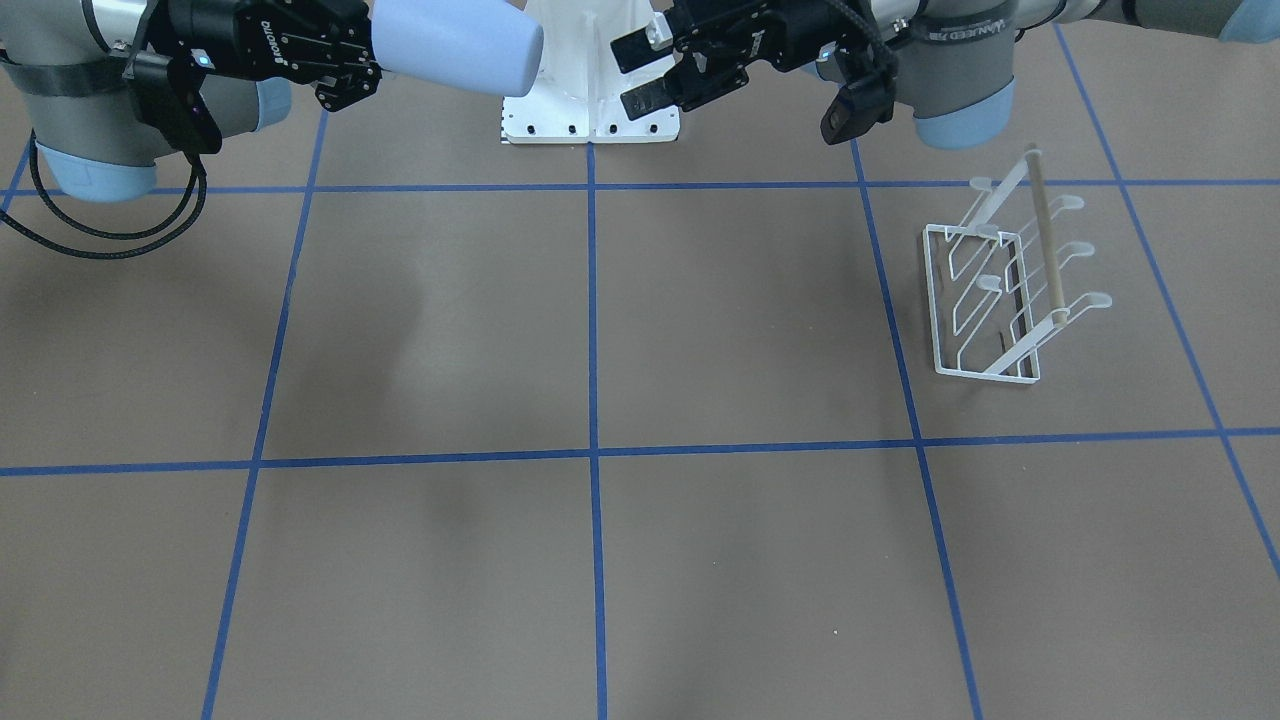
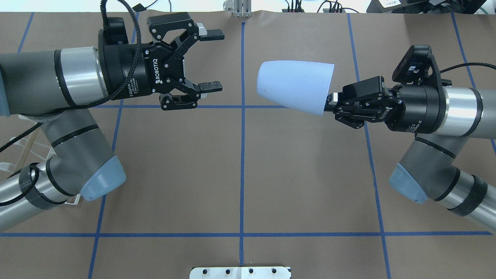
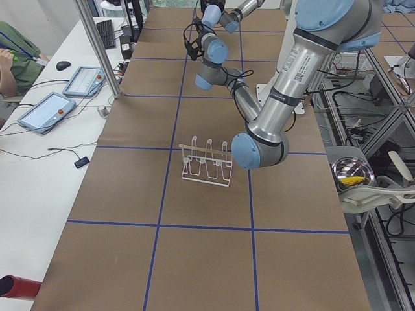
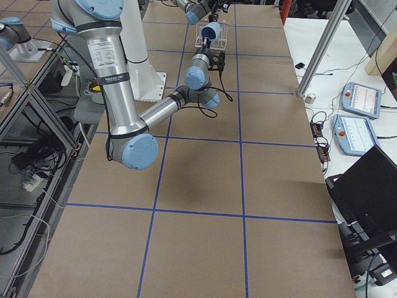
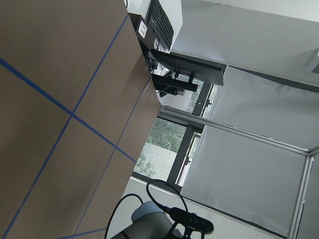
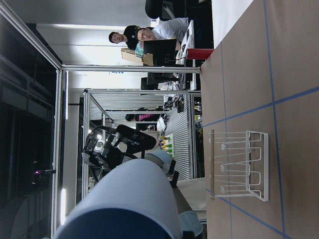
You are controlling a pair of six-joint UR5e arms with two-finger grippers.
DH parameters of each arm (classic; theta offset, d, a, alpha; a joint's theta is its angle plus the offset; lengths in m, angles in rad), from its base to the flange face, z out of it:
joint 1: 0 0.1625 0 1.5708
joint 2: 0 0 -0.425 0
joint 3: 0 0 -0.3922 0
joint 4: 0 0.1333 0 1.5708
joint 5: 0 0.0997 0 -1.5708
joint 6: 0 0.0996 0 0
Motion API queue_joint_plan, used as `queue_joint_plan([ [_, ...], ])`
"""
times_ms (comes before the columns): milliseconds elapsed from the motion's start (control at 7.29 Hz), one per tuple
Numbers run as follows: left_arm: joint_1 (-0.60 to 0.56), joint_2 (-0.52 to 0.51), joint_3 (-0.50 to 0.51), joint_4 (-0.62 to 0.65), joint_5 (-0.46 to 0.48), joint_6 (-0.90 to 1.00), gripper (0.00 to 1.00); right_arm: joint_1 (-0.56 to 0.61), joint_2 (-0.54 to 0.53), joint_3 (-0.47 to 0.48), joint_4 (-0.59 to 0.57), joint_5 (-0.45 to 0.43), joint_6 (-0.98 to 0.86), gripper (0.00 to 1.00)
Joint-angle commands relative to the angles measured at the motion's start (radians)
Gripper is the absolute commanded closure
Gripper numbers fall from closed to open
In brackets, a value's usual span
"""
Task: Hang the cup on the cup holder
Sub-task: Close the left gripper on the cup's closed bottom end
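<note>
- Cup [image 2: 294,87]: plain pale blue.
- Rack [image 1: 990,285]: white wire; bar [image 1: 1047,240]: beige.
- Table [image 1: 740,320]: brown, with a blue line grid.
- Left gripper [image 2: 212,61], right gripper [image 2: 330,104]: black.
- Arms [image 2: 31,81]: grey and silver; caps [image 2: 102,182]: pale blue.

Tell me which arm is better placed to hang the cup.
Left, probably: the cup holder stands on its side, and the left gripper, jaws open, faces the cup held by the right gripper.

The cup [image 2: 294,87] lies sideways above the table [image 1: 700,330], at the right gripper [image 2: 330,103], opposite the left gripper [image 2: 211,61]. The rack [image 1: 1050,250] stands on the table, far to the robot's left.
</note>
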Motion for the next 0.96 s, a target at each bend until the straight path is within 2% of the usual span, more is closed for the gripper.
queue_joint_plan([
  [0, 0.057, -0.021, -0.003, 0.011, 0.067, -0.025, 0.03, -0.015, 0.003, 0.002, 0.002, -0.002, 0.0, 1.0],
  [137, 0.109, -0.022, -0.003, 0.009, 0.136, -0.017, 0.03, -0.024, 0.003, 0.008, 0.008, -0.002, 0.0, 1.0],
  [823, 0.123, -0.024, -0.011, 0.011, 0.146, -0.013, 0.03, -0.055, 0.003, 0.006, 0.016, -0.01, -0.005, 1.0],
])
